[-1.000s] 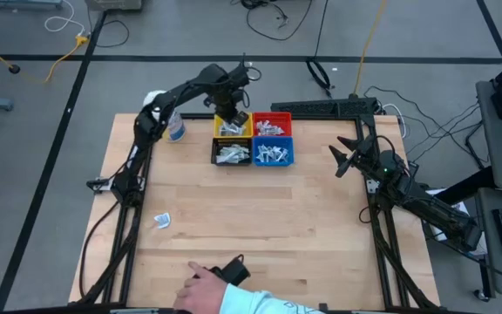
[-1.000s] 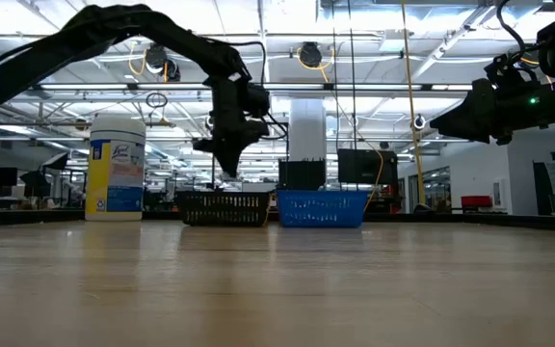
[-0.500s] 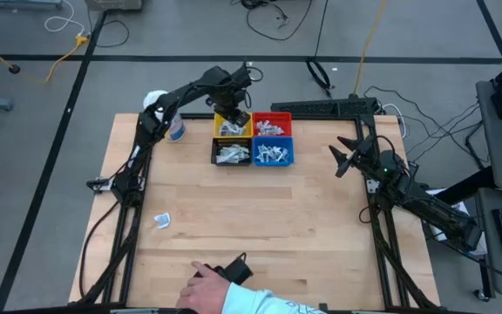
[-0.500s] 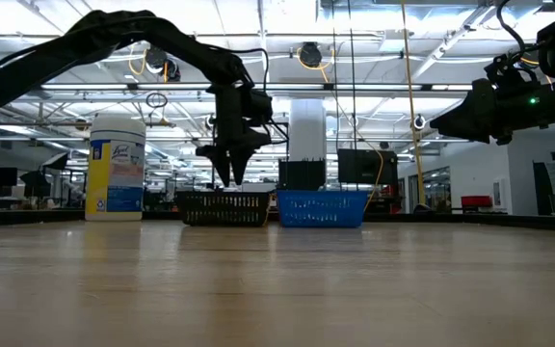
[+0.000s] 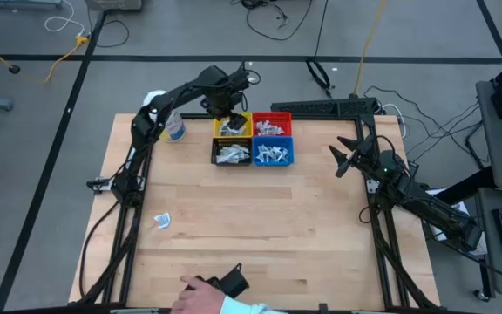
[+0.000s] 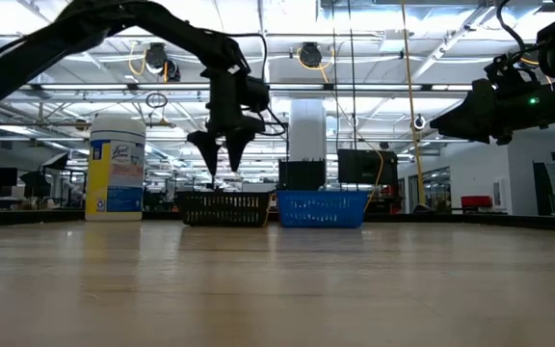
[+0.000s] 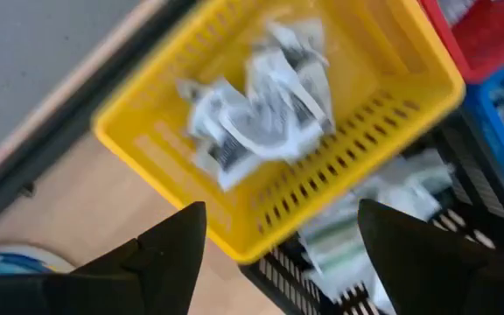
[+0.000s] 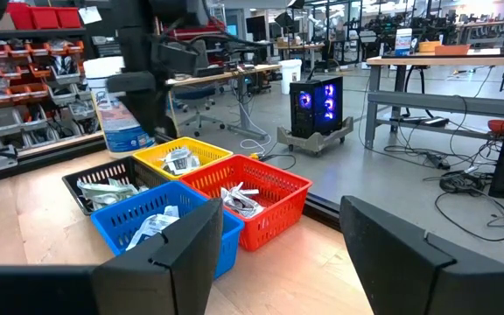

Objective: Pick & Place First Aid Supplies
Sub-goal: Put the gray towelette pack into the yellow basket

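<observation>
Four small bins stand in a square at the table's far middle: yellow (image 5: 232, 127), red (image 5: 273, 125), black (image 5: 232, 154) and blue (image 5: 273, 155). Each holds white first aid packets; those in the yellow bin (image 7: 261, 105) lie crumpled in a heap. My left gripper (image 5: 224, 110) hangs open above the yellow bin, fingers pointing down, with nothing between them (image 7: 278, 214). One more packet (image 5: 162, 220) lies flat on the table's near left. My right gripper (image 5: 342, 160) waits open and level at the right side, facing the bins (image 8: 278, 219).
A white-lidded jar (image 6: 116, 169) stands on the table left of the bins. A person's hand (image 5: 197, 293) holding a black object (image 5: 234, 281) reaches over the table's near edge. Bare wood lies between the bins and the near edge.
My left gripper has gone from shut to wide open above the yellow bin, staying over it. The person's hand at the near edge has drawn back a little.
</observation>
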